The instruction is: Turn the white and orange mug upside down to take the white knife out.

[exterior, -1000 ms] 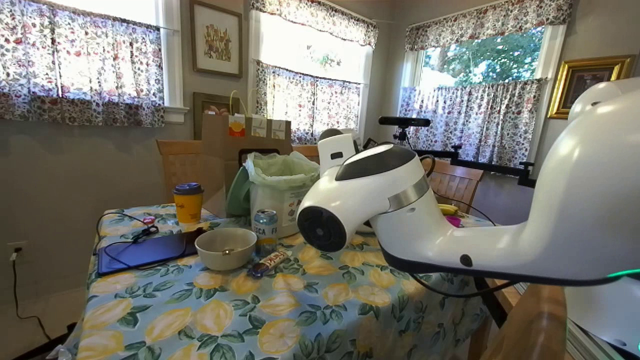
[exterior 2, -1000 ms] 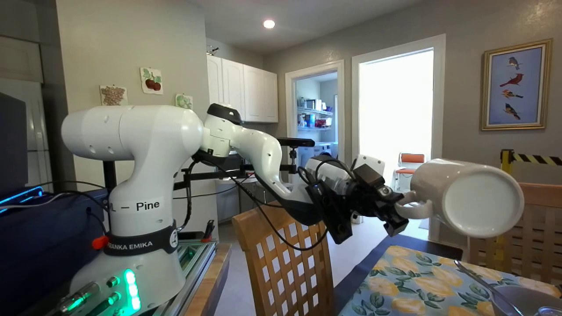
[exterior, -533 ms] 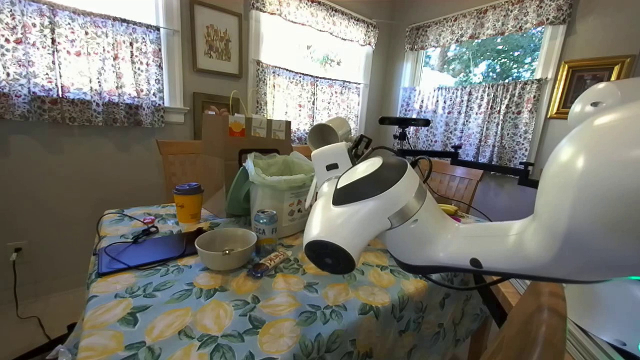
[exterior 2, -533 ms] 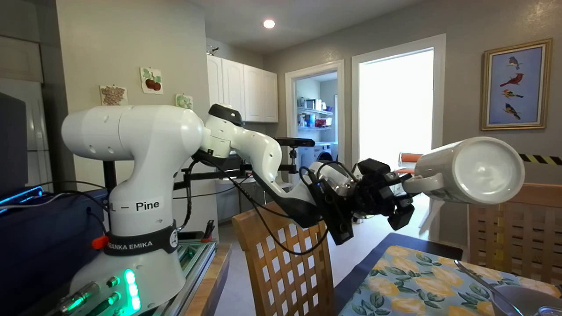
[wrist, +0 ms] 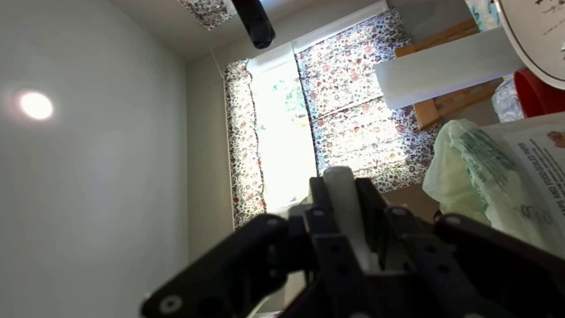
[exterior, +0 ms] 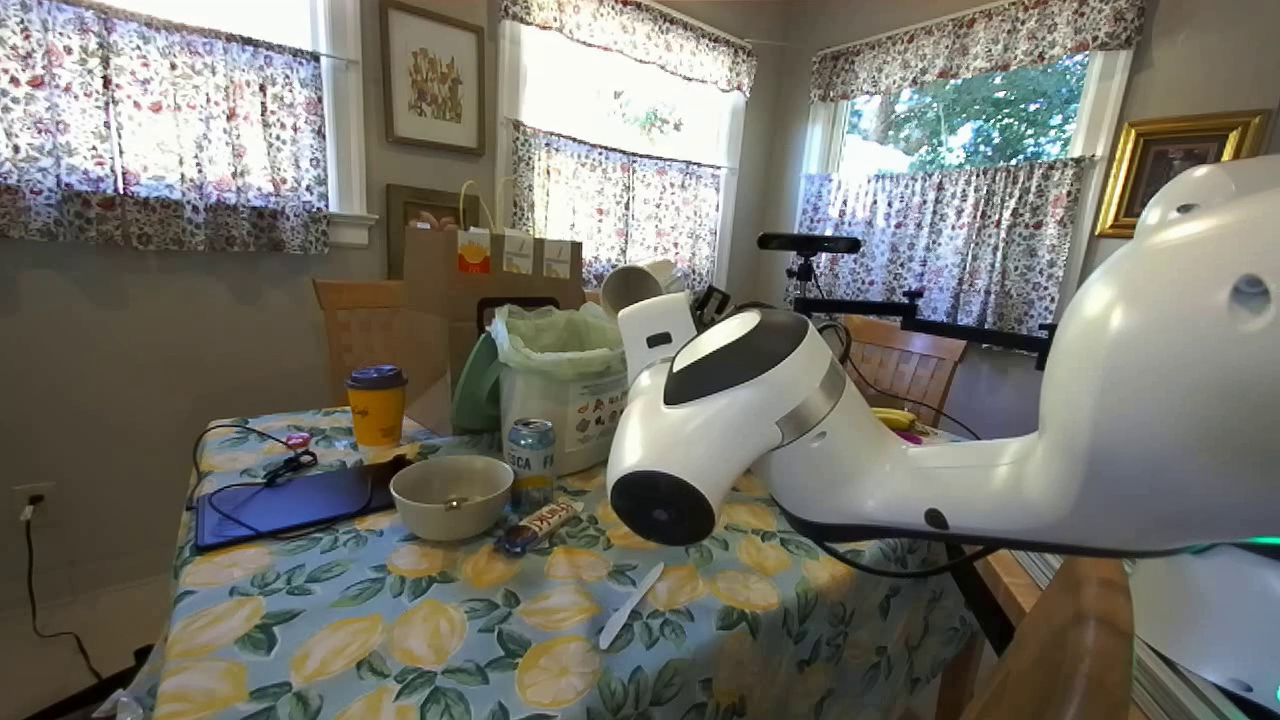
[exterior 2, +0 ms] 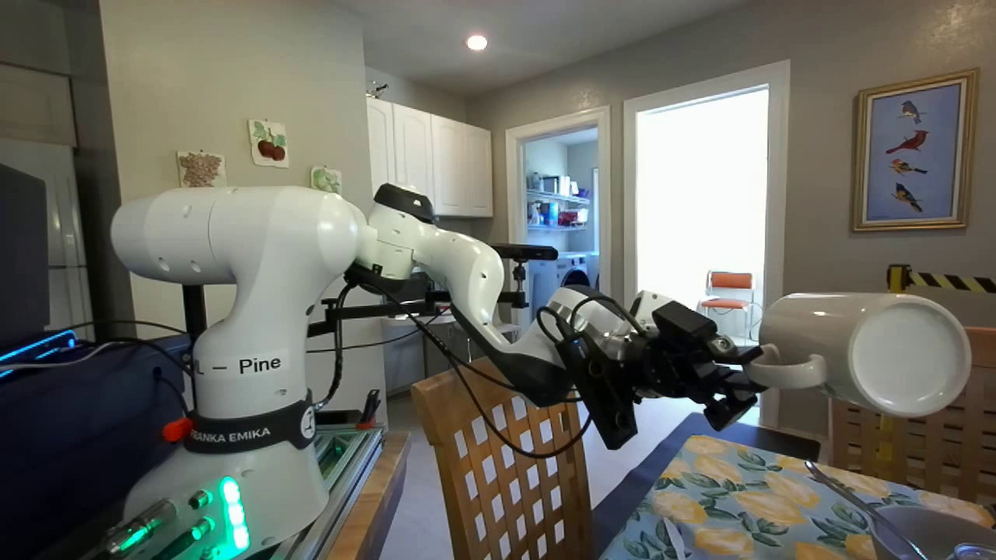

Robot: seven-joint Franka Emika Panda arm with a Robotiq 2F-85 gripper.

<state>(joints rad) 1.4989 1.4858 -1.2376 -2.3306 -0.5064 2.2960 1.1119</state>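
Observation:
In an exterior view the white mug [exterior 2: 825, 342] hangs sideways in the air above the table, base towards that camera. Its open mouth [exterior: 632, 288] faces the opposite exterior camera, partly behind the arm. Its orange markings do not show. My gripper [exterior 2: 748, 383] is shut on the mug's handle. In the wrist view the pale handle [wrist: 346, 207] sits between both fingers of the gripper [wrist: 340, 182]; the mug body is mostly hidden behind them. The white knife [exterior: 630, 607] lies flat on the lemon tablecloth, apart from the mug; part of it shows at an exterior view's lower edge [exterior 2: 674, 537].
A grey bowl [exterior: 450, 505] holding a utensil, a can [exterior: 531, 462] and a wrapped bar [exterior: 540, 527] stand left of the knife. Behind are the pale-green tub [exterior: 585, 425] and a yellow cup with dark lid [exterior: 377, 408]. A wooden chair [exterior 2: 506, 467] is below the arm.
The mug rose and tipped, then came down level. The knife, a pale shape in the air below the mug half a second ago, now lies on the table.

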